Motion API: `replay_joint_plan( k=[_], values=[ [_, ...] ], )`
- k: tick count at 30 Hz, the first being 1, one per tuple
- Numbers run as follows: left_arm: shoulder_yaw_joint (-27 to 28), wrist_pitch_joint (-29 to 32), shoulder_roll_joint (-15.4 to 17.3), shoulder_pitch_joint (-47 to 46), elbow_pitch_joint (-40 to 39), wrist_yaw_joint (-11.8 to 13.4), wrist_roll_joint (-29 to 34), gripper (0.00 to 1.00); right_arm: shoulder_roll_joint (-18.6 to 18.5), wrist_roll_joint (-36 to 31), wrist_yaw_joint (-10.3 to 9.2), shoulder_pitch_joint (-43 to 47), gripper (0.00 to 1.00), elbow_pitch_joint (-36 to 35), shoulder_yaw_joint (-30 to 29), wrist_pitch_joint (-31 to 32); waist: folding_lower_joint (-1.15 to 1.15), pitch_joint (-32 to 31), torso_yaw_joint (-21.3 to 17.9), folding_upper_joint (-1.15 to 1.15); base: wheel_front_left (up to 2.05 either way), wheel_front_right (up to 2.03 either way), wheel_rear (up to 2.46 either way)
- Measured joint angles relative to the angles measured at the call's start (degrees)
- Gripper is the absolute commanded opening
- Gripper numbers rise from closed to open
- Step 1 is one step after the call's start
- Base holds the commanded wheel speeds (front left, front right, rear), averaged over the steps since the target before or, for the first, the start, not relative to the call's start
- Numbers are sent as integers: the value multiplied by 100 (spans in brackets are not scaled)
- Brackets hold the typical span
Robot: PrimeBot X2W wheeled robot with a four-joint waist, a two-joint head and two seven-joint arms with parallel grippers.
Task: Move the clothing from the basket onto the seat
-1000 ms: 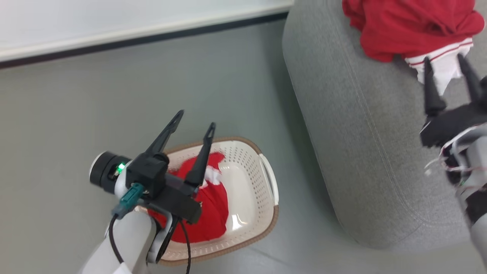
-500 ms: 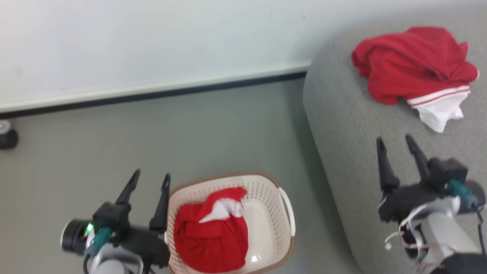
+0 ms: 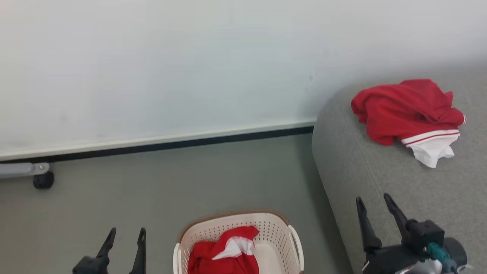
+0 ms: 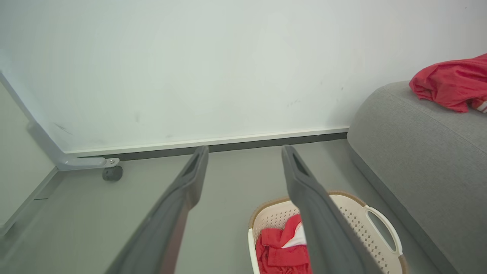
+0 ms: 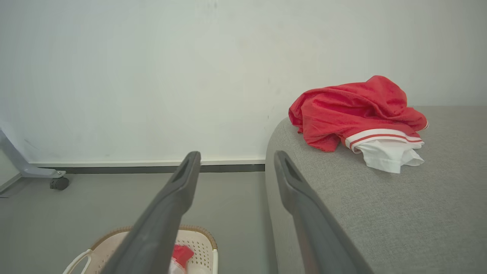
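One piece of red clothing [image 3: 405, 110] with a white panel lies crumpled on the grey seat [image 3: 361, 179] at the right; it also shows as clothing [image 5: 354, 114] on the seat [image 5: 399, 213] and clothing [image 4: 452, 82] on the seat [image 4: 422, 160]. A second red garment [image 3: 222, 253] sits in the cream basket [image 3: 274, 226] on the floor at the bottom centre, seen too as garment [image 4: 279, 247] in the basket [image 4: 357, 213], and basket [image 5: 199, 238]. My left gripper [image 3: 125, 233] is open and empty, left of the basket. My right gripper [image 3: 373, 201] is open and empty over the seat's front part.
A white wall with a dark baseboard [image 3: 171, 144] runs behind the grey floor [image 3: 171, 179]. A grey metal leg with a black caster [image 3: 42, 180] stands at the far left by the wall.
The head camera has tilted up, so everything sits lower in the picture and more wall shows. Both grippers now show nearer the bottom edge, still open. The garments lie as before.
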Motion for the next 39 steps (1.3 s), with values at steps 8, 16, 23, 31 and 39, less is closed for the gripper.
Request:
replay_joint_plan(
  k=[8, 16, 23, 31, 39],
  values=[
    [288, 0, 57, 580, -308, 48, 2, 100, -8, -55, -149, 715, 100, -627, 2, 0, 0, -445, 78, 0, 0, 0, 0],
    [541, -1, 60, 1046, -554, 85, 22, 100, -3, -147, -249, 1131, 100, -1088, -63, 0, 1, -570, 48, 0, 0, 0, 0],
    [665, -1, 3, 1121, -765, 92, 102, 100, -4, -171, -293, 1344, 100, -1352, -120, 0, 1, -567, 14, 0, 0, 0, 0],
    [708, -1, -51, 1144, -854, 92, 158, 100, -7, -198, -311, 1384, 100, -1496, -160, 0, 1, -569, 11, 0, 0, 0, 0],
    [764, -1, -63, 1187, -936, 92, 303, 100, -5, -200, -344, 1462, 100, -1579, -174, 0, 1, -560, 27, 0, 0, 0, 0]
  ],
)
